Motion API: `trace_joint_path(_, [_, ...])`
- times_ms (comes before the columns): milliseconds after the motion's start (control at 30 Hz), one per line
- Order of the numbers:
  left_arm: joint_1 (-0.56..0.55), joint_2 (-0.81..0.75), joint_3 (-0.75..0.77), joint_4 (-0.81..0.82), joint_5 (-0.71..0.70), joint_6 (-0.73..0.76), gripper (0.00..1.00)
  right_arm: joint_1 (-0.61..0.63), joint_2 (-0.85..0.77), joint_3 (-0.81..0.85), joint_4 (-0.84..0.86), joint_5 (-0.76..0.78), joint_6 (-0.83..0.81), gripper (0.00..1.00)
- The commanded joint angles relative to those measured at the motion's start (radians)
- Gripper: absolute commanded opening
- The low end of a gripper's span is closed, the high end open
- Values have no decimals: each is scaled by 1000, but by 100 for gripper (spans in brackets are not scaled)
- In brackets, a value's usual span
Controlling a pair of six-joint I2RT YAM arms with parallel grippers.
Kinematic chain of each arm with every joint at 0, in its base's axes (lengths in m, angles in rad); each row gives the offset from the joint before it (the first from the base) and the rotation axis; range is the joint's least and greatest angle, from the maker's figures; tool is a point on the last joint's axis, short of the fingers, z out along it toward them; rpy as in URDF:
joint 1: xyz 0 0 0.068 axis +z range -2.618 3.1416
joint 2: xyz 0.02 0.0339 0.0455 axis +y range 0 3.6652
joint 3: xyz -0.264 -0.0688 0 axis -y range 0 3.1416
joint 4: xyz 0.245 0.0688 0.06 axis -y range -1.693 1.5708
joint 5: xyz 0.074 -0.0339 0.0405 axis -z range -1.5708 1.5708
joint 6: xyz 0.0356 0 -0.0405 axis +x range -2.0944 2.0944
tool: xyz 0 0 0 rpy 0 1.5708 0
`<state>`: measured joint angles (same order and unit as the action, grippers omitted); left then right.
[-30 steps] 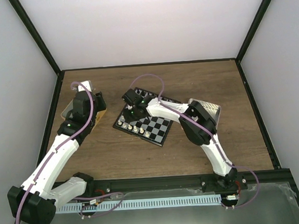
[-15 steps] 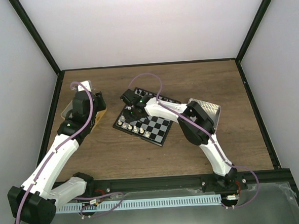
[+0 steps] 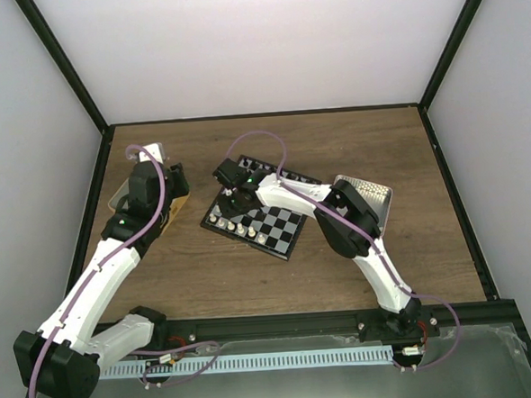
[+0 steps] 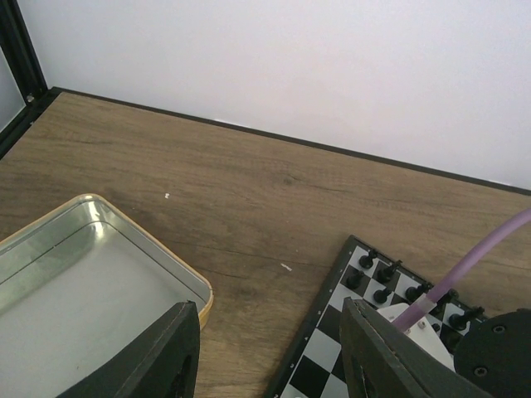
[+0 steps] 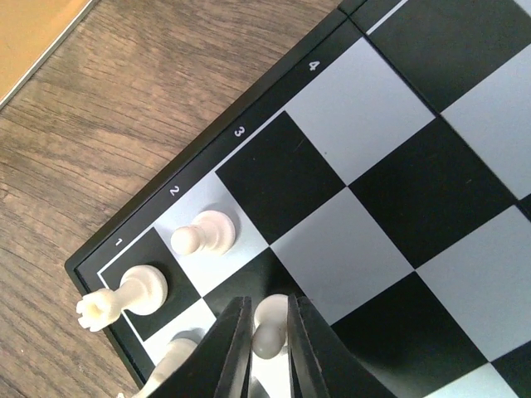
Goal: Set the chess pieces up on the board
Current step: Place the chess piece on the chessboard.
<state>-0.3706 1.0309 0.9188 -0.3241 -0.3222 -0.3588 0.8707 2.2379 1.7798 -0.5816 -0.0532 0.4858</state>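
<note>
The board lies mid-table and also shows in the right wrist view. Cream-white chess pieces line its near-left edge, and black pieces line the far edge. My right gripper is shut on a white pawn and holds it just over a square near the board's corner. Beside it stand a white pawn on row 2 and a white rook on row 1. My left gripper is open and empty, hovering over bare table between the tin and the board.
A yellow-sided metal tin sits at the left, under my left arm. A silver metal tray lies right of the board. Black frame posts and white walls close in the table.
My right gripper has shifted slightly left over the board's near-left corner with the pawn in it. The left arm has not moved.
</note>
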Motion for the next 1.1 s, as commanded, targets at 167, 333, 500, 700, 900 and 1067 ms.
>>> trace_joint_path(167, [8, -11, -10, 16, 13, 12, 48, 10, 17, 39, 2, -22, -8, 13])
trace_joint_path(333, [7, -12, -10, 16, 14, 12, 48, 11, 13, 38, 7, -34, -6, 13])
trace_joint_path(500, [8, -14, -11, 16, 15, 13, 49, 10, 15, 38, 9, -38, -10, 15])
trace_joint_path(700, [8, -14, -10, 17, 15, 14, 49, 10, 7, 43, 6, -34, -3, 24])
trace_joint_path(900, [9, -18, -11, 17, 14, 14, 48, 2, -35, 39, 17, -27, 19, 26])
trace_joint_path(1067, [9, -29, -15, 26, 15, 14, 48, -30, -130, -20, 49, 15, 76, 28])
